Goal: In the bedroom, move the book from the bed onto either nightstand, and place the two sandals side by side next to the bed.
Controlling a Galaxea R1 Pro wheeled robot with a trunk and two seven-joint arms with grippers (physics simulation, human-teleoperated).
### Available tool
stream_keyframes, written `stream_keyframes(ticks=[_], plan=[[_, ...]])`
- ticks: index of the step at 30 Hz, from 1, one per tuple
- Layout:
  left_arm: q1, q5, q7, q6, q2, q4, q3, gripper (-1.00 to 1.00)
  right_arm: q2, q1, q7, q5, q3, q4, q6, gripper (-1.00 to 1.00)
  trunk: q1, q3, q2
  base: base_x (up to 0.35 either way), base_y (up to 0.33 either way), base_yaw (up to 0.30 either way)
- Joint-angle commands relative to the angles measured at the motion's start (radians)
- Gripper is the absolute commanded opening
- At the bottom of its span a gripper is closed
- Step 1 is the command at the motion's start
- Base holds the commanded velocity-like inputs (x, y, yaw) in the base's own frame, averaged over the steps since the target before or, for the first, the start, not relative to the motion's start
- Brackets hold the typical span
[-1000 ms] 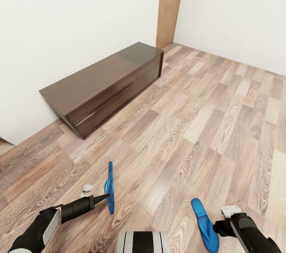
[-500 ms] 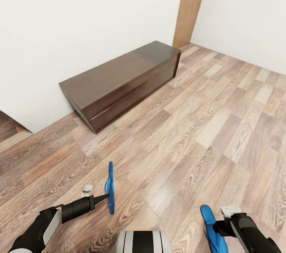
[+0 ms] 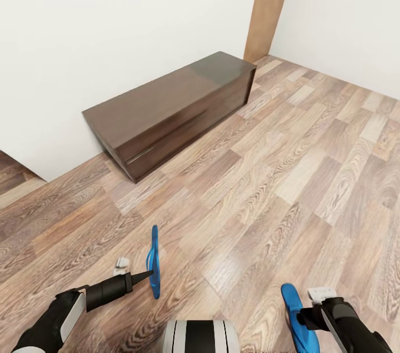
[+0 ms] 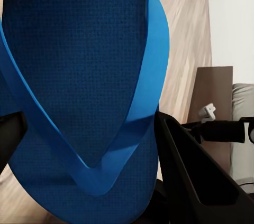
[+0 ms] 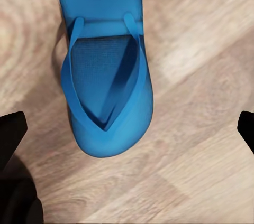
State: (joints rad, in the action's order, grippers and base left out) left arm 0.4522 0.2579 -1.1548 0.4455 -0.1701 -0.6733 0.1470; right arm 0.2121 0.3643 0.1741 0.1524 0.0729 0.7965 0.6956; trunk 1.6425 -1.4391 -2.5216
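We see our left arm reaching forward and a little to the right from the near-left corner of the head view, forearm low and nearly level, with the left gripper (image 3: 145, 275) pinching one blue sandal (image 3: 153, 261) by its edge. That sandal hangs on edge above the wooden floor (image 3: 289, 164), its sole roughly vertical and its length running near to far. In the left wrist view the same sandal (image 4: 84, 92) sits between the dark fingers (image 4: 196, 176), straps facing the camera, so we read the jaws as closed on it.

Our right arm comes in from the near-right corner, bent, with the right gripper (image 3: 311, 314) held low just right of the second sandal (image 3: 297, 319). In the head view this sandal looks close beside the fingertips. In the right wrist view the second sandal (image 5: 106, 71) appears strap-side up over the planks, and the dark fingers (image 5: 10, 134) show far apart at either edge of the picture, well clear of it, so the jaws are wide; we cannot tell whether the sandal lies on the floor.

Farther off, a long low dark brown cabinet (image 3: 172, 109) stands against the white wall (image 3: 111, 20) at left, and a tan wooden post (image 3: 269, 3) rises in the far corner. Our trunk (image 3: 199, 337) shows at the near edge.
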Motion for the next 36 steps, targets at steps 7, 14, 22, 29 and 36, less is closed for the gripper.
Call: stream_keyframes(ticks=[7,14,22,29,36], plan=[[0.0,0.003,-0.004,0.008,0.001,0.0,0.0,-1.0,0.0,0.001,0.007,0.01,0.002,0.001,0.005,1.0,0.003,-0.028,-0.002,0.0,0.0,0.0],[0.0,0.003,-0.003,0.007,0.001,0.0,0.0,-1.0,0.003,0.0,0.008,0.012,0.005,0.003,0.005,1.0,0.006,-0.055,-0.004,0.0,0.0,0.0],[0.0,0.003,-0.003,0.007,0.001,0.0,0.0,-1.0,0.004,0.001,0.018,0.009,0.005,0.046,-0.177,1.0,0.01,-0.086,-0.005,0.0,0.0,0.0],[0.0,0.003,-0.003,0.007,0.001,0.0,0.001,-1.0,0.004,0.0,0.019,0.007,0.004,0.163,-0.221,1.0,0.01,-0.09,-0.006,0.0,0.0,0.0],[0.0,0.003,-0.003,0.007,0.001,0.0,0.001,-1.0,0.004,0.0,0.019,0.007,0.004,0.17,-0.221,1.0,0.013,-0.113,-0.007,0.0,0.0,0.0]])
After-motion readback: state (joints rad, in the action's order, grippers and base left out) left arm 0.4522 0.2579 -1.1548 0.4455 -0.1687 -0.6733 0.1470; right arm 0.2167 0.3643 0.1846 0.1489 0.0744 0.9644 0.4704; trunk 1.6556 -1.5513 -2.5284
